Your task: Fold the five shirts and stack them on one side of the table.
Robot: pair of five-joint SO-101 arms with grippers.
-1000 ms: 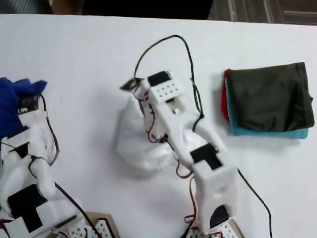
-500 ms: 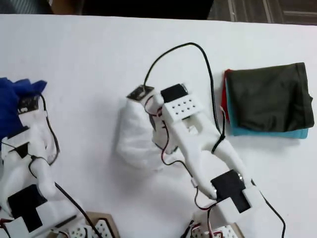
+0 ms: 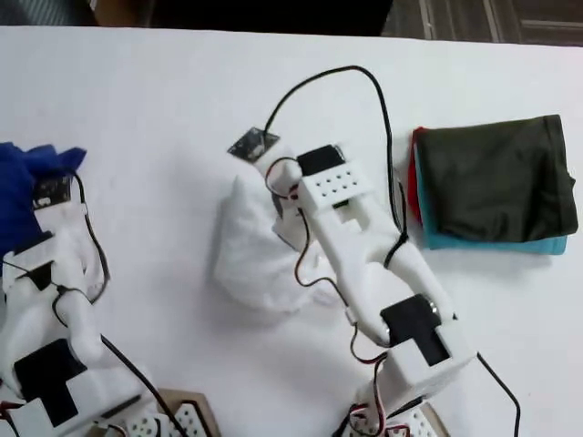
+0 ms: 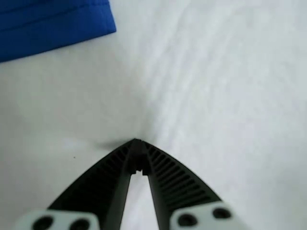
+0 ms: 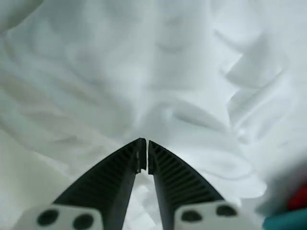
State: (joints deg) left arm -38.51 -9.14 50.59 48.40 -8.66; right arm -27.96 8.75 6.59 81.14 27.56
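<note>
A crumpled white shirt (image 3: 250, 259) lies in the middle of the table. My right gripper (image 3: 276, 196) is over its far edge, and in the right wrist view it (image 5: 146, 155) is shut, with folds of the white shirt (image 5: 158, 81) gathering at the fingertips. A folded stack sits at the right: a dark green shirt (image 3: 496, 177) on top, a teal one (image 3: 492, 244) under it and a red one (image 3: 414, 187) at the edge. A blue shirt (image 3: 23, 187) lies bunched at the far left. Beside it, my left gripper (image 4: 138, 167) is shut and holds nothing above the bare table; the blue shirt (image 4: 48, 21) lies just beyond it.
The left arm (image 3: 46, 273) stands at the table's near left corner. Black and red cables (image 3: 364, 100) loop over the right arm. The white table (image 3: 155, 100) runs bare along the far side, between the blue shirt and the stack.
The right arm has swung its elbow to the right and its wrist has shifted slightly; the white shirt lies about as it did. The left arm has kept still.
</note>
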